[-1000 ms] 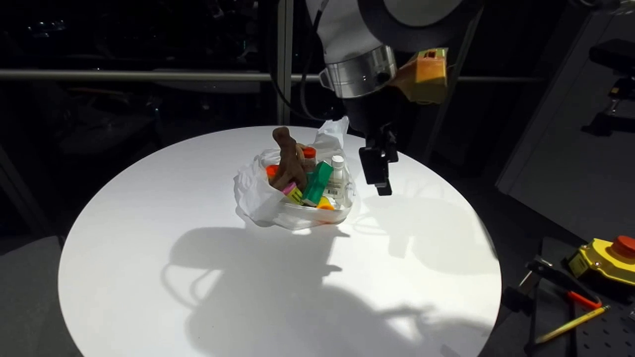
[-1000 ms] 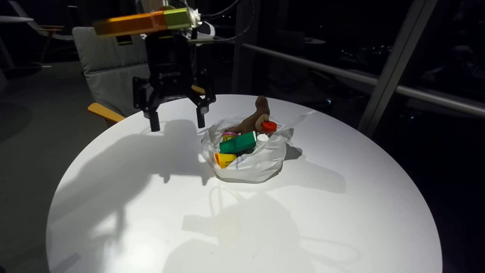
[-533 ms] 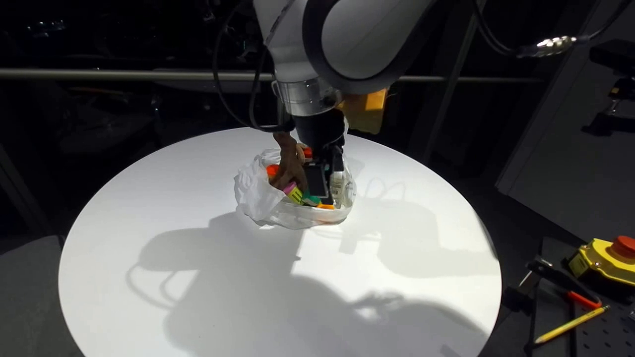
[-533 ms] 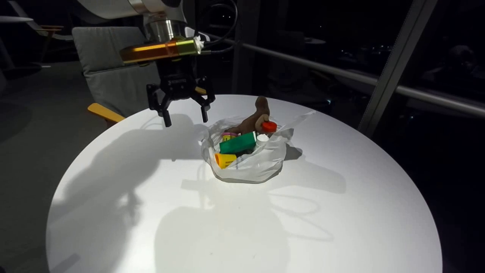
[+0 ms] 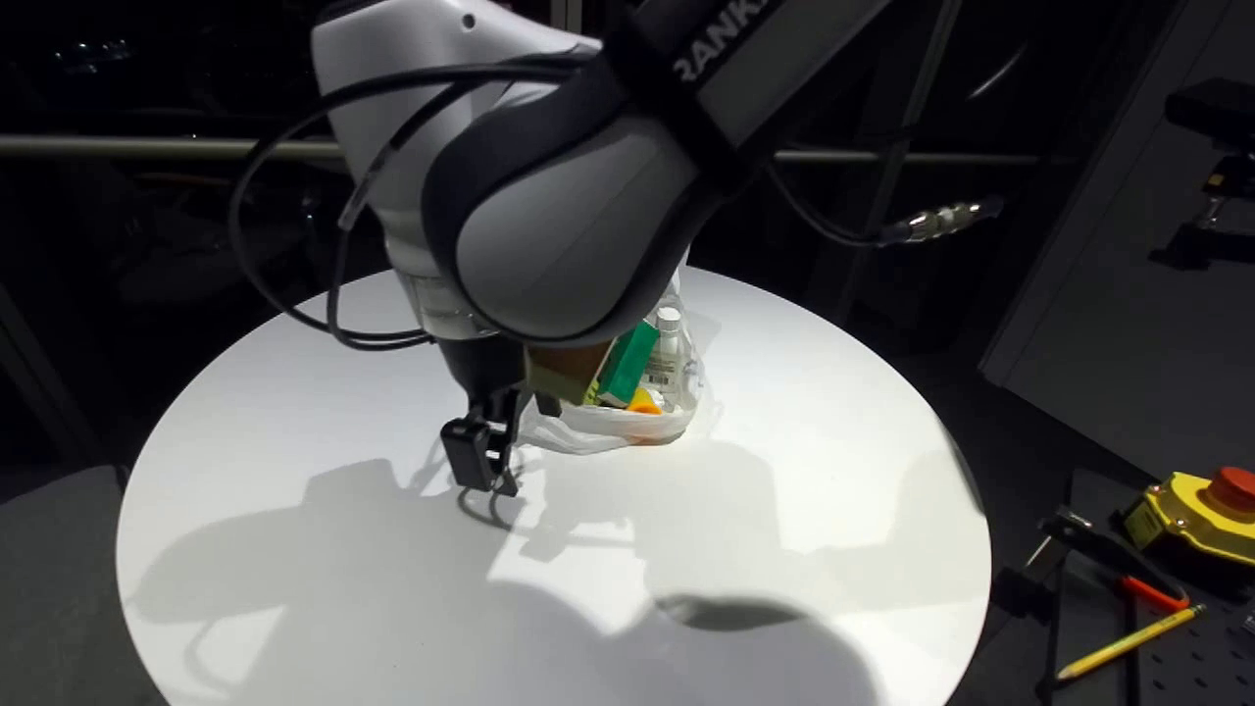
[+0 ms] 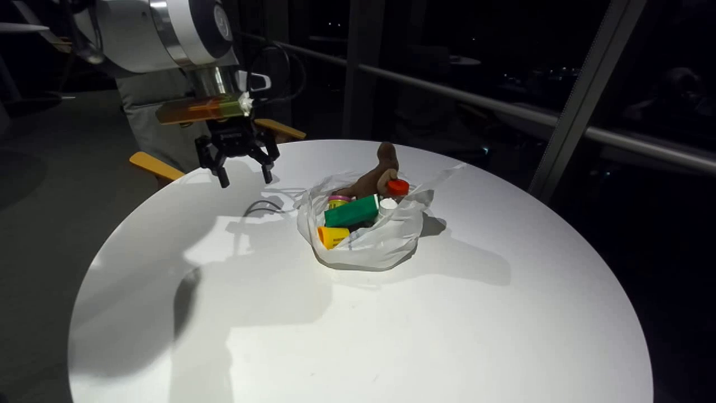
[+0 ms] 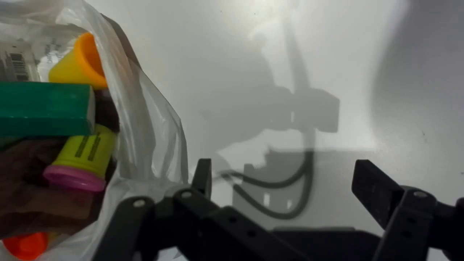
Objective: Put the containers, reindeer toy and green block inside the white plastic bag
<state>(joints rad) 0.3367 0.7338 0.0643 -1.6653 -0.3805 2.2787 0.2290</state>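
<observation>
Reindeer toy [image 6: 372, 180], grn block [image 6: 351, 211], containers [image 6: 334, 237] in wht bag [image 6: 372, 253], gripper [image 6: 245, 178] nearby, jaws apart, exact ht. unclear

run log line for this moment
gripper: open, empty | at: above table, beside white plastic bag | in bag: green block, reindeer toy protruding, red-capped bottle, white-capped bottle, pink-lidded tub, orange-rimmed tub

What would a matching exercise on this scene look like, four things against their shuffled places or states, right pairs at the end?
1. green block
2. reindeer toy
3. white plastic bag
4. hand

A. open and empty
B. wrinkled, resting on the table
C. beside the white-capped bottle
D. brown, jutting up from the bag

Pairs: 1-C; 2-D; 3-B; 4-A
</observation>
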